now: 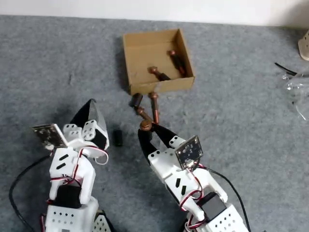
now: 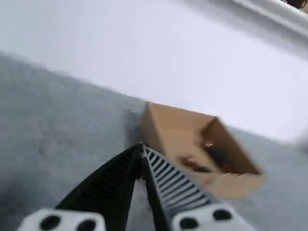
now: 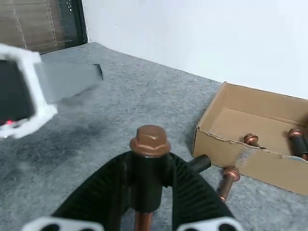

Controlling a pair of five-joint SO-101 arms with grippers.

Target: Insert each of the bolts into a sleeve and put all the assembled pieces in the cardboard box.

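The cardboard box (image 1: 145, 48) sits at the back of the grey mat with two assembled pieces (image 1: 176, 60) inside. My right gripper (image 1: 147, 128) is in front of the box, shut on a copper-headed bolt (image 3: 150, 142) that stands upright inside a black sleeve (image 3: 146, 185). A loose bolt (image 1: 154, 107), a second bolt (image 1: 140, 112) and a black sleeve (image 1: 136, 100) lie just before the box's front wall. Another sleeve (image 1: 117, 137) lies between the arms. My left gripper (image 1: 91, 103) is shut on nothing, raised over the mat left of them, its fingertips (image 2: 142, 150) pointing toward the box (image 2: 173, 127).
Clear plastic pieces (image 1: 295, 87) and a beige object (image 1: 304, 46) lie at the far right edge. A white wall borders the mat behind the box. Open mat stretches left and right of the box. Cables (image 1: 21, 179) trail from the arm bases.
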